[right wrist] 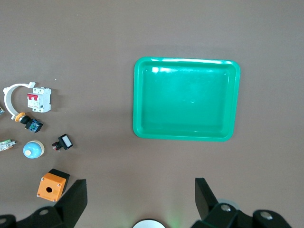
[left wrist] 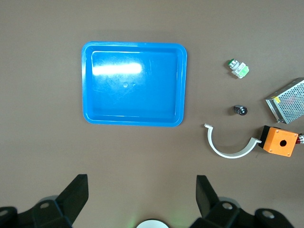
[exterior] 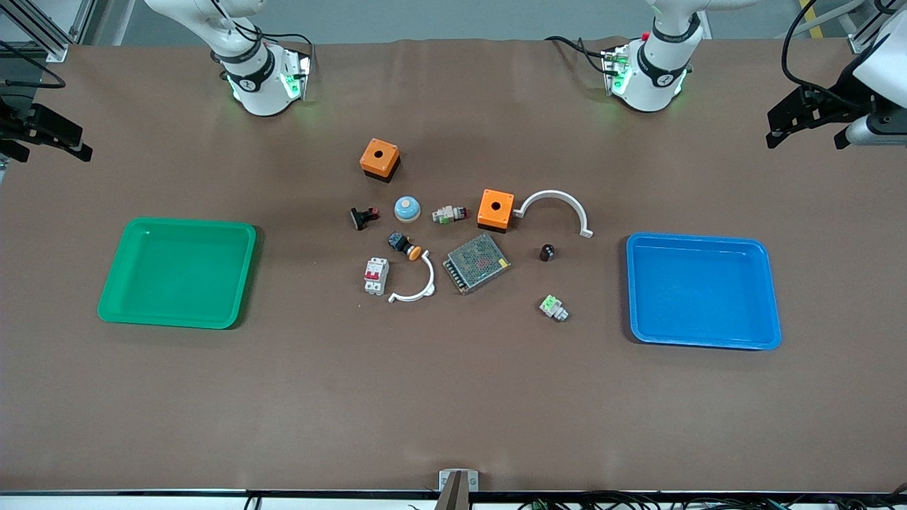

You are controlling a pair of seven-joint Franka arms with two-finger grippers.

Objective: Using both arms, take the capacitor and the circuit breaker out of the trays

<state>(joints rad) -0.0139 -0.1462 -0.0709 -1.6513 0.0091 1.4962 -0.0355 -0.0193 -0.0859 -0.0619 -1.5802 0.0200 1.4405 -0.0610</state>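
Observation:
The capacitor (exterior: 546, 253), a tiny black cylinder, stands on the table between the blue tray (exterior: 703, 292) and the metal mesh box; it also shows in the left wrist view (left wrist: 240, 110). The breaker (exterior: 376, 275), a white block with red levers, lies beside a white arc, toward the green tray (exterior: 178, 273); it also shows in the right wrist view (right wrist: 39, 99). My left gripper (exterior: 806, 138) (left wrist: 141, 194) hangs open and empty, high over the left arm's end of the table. My right gripper (exterior: 53, 152) (right wrist: 140, 194) hangs open and empty, high over the right arm's end.
Around the two parts lie two orange boxes (exterior: 380, 159) (exterior: 495, 209), a metal mesh box (exterior: 477, 263), two white arcs (exterior: 555, 205) (exterior: 417, 285), a blue dome (exterior: 407, 208), a black-and-orange push-button (exterior: 404, 245), a black-and-red switch (exterior: 363, 217), an indicator piece (exterior: 449, 213) and a white-and-green connector (exterior: 553, 307).

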